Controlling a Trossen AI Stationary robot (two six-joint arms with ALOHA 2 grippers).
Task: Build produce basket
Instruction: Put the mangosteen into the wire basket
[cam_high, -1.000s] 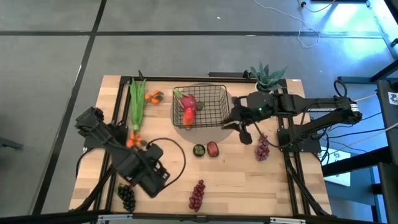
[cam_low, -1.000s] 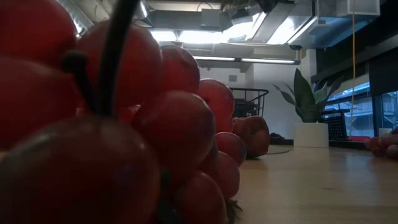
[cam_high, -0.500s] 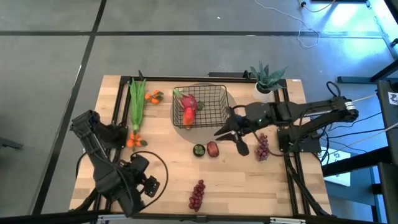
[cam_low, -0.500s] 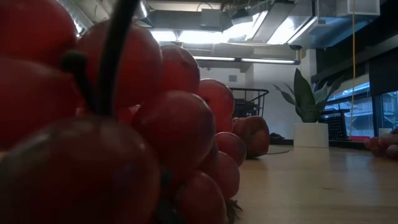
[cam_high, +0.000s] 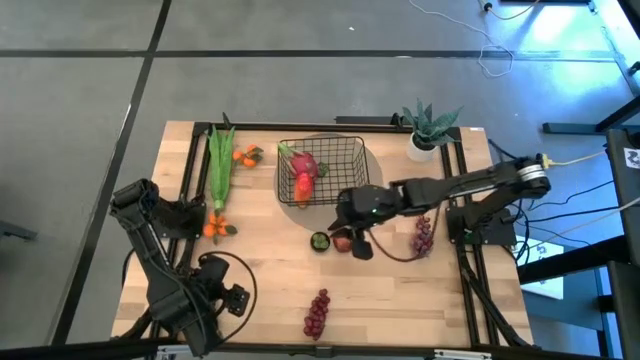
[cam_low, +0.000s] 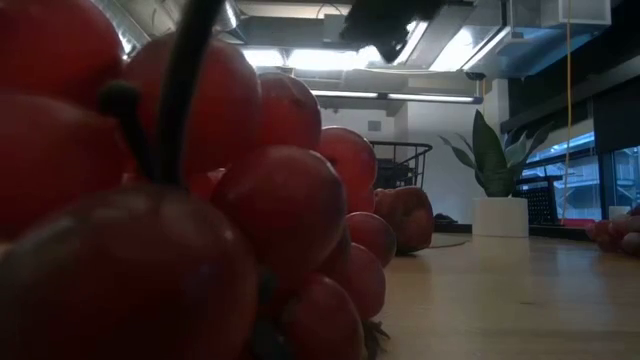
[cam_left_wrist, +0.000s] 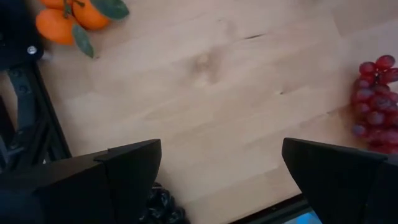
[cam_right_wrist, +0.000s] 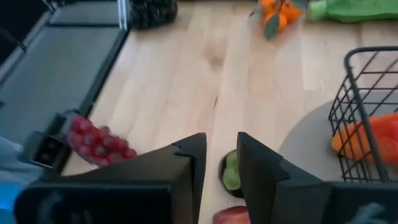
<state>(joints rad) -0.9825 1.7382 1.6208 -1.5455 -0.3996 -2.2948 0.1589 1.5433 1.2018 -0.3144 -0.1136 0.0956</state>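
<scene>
The black wire basket (cam_high: 322, 168) stands on a round grey mat and holds a pink dragon fruit (cam_high: 302, 160) and a red-orange mango (cam_high: 302, 186). My right gripper (cam_high: 347, 238) hovers well above a green round fruit (cam_right_wrist: 231, 171) and a red one (cam_right_wrist: 231, 216). Its fingers stand a little apart with nothing between them. My left gripper (cam_left_wrist: 221, 163) hangs wide open over the near left of the table, above a dark grape bunch (cam_left_wrist: 160, 208). A red grape bunch (cam_high: 318, 312) lies on the table near the front edge.
A long green stalk (cam_high: 220, 162) and oranges (cam_high: 245, 155) lie at the far left, with more oranges (cam_high: 215, 228) nearer. Another grape bunch (cam_high: 424, 236) lies at the right. A potted plant (cam_high: 428, 128) stands at the far right corner. Bare wood lies between the bunches.
My right gripper has left the basket's right side, travelling toward the near left and sinking until it is over the two round fruits. My left gripper has swung toward the table's near left corner, sunk a little and rolled about its own line.
</scene>
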